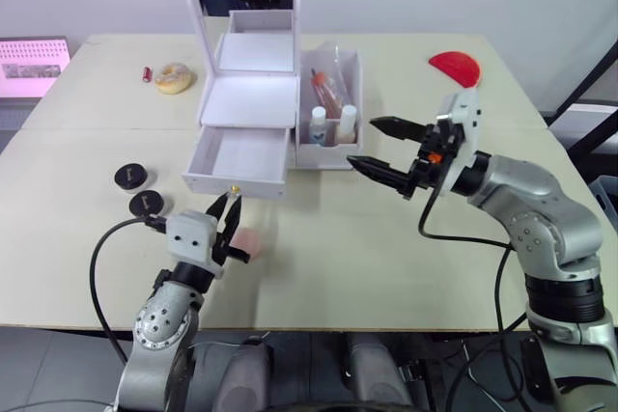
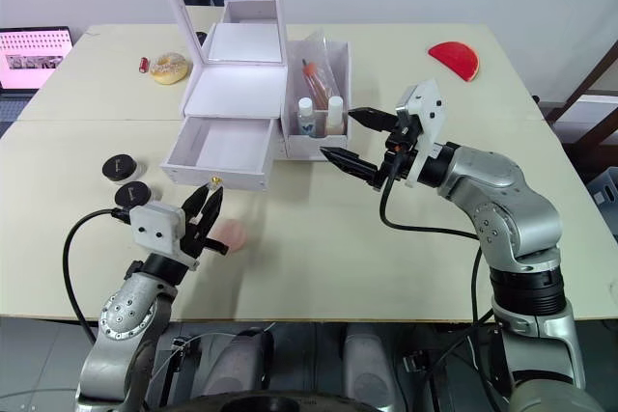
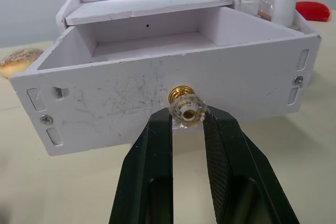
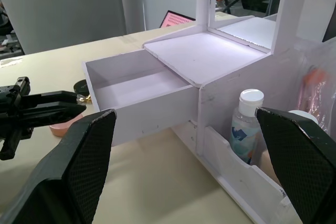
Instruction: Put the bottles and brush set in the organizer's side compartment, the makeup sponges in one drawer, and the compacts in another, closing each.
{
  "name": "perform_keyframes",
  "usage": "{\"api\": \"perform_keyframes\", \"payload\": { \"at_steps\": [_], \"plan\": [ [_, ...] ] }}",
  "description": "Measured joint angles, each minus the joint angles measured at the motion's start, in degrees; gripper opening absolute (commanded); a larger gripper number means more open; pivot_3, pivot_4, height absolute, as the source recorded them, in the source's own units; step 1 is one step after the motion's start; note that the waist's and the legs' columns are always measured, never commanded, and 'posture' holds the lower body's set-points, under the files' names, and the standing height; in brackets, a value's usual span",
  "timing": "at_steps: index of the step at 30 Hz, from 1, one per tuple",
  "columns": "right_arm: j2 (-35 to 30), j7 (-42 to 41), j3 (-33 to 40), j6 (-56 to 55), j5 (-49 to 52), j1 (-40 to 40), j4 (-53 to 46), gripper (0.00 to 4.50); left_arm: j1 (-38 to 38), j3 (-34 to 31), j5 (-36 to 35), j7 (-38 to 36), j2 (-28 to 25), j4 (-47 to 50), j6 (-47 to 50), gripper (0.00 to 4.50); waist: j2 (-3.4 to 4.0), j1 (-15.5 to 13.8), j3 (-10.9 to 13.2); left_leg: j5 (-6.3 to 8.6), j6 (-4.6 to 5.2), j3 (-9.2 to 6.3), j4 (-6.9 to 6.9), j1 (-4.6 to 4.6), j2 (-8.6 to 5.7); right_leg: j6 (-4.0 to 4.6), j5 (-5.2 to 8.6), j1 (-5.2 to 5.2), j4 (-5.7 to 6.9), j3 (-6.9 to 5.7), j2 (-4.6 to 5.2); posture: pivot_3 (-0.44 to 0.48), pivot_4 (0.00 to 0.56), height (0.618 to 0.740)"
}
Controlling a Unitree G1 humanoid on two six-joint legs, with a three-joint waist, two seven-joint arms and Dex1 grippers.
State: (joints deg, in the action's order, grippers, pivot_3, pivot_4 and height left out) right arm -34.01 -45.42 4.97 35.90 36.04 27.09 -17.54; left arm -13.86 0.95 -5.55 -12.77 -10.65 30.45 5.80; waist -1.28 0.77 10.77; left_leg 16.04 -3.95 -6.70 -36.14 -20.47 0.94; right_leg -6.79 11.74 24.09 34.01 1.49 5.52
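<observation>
White organizer standing toward the far edge of the surface, mirror lid raised, lower drawer pulled out toward the near edge and empty. Two white-capped bottles upright in the side compartment on the organizer's right, with the bagged brush set just behind them. Left gripper at the drawer front, fingers slightly apart on either side of the clear knob, touching or nearly so. Pink makeup sponge lying on the surface just beside the left gripper, near the front edge. Two black round compacts resting close together toward the left edge, to the left of the drawer's left corner. Right gripper hovering just off the side compartment, fingers spread wide, holding nothing. Red half-round object near the far right corner; doughnut-like item toward the far left.
</observation>
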Motion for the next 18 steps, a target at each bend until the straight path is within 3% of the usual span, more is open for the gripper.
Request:
{"api": "perform_keyframes", "payload": {
  "at_steps": [6,7,8,13,18],
  "plan": [
    [-0.01,-0.02,0.0,-0.06,0.0,0.0,0.04,4.5,0.68,0.12,-0.12,-0.84,-0.59,-0.02,0.49,0.3,0.0,-0.03,0.0,0.0,0.0,0.0,-0.01,-0.01,0.0,0.01,0.0,0.0,0.0,0.0,0.0,0.0,0.15,0.739],
    [-0.02,-0.02,0.0,-0.12,-0.01,0.0,0.15,4.5,0.76,0.16,-0.16,-0.98,-0.6,-0.03,0.6,1.38,0.0,-0.03,0.0,0.0,0.0,0.0,-0.01,-0.01,0.0,0.01,0.0,0.0,0.0,0.0,0.0,0.0,0.15,0.739],
    [-0.03,-0.01,0.0,-0.16,-0.03,0.0,0.37,4.5,0.86,0.28,-0.17,-1.25,-0.67,-0.04,0.75,1.75,0.0,-0.04,0.0,0.0,0.0,0.0,-0.01,-0.01,0.0,0.0,0.0,0.0,0.0,0.0,0.0,0.0,0.15,0.739],
    [-0.04,0.01,0.0,-0.23,-0.38,0.0,1.0,4.5,1.29,0.49,-0.22,-2.13,-1.06,-0.05,1.0,4.47,0.0,-0.04,0.0,0.0,0.0,0.0,0.01,-0.02,0.0,0.01,0.0,0.01,-0.01,0.0,0.0,0.0,0.15,0.739],
    [-0.05,0.01,0.0,-0.24,-0.44,0.0,1.0,4.5,0.9,0.43,-0.61,-2.49,-1.12,-0.04,1.05,4.47,0.0,-0.01,0.0,0.0,0.0,0.0,0.01,-0.01,0.0,0.0,0.0,0.02,0.0,0.0,0.0,0.0,0.15,0.739]
  ]
}}
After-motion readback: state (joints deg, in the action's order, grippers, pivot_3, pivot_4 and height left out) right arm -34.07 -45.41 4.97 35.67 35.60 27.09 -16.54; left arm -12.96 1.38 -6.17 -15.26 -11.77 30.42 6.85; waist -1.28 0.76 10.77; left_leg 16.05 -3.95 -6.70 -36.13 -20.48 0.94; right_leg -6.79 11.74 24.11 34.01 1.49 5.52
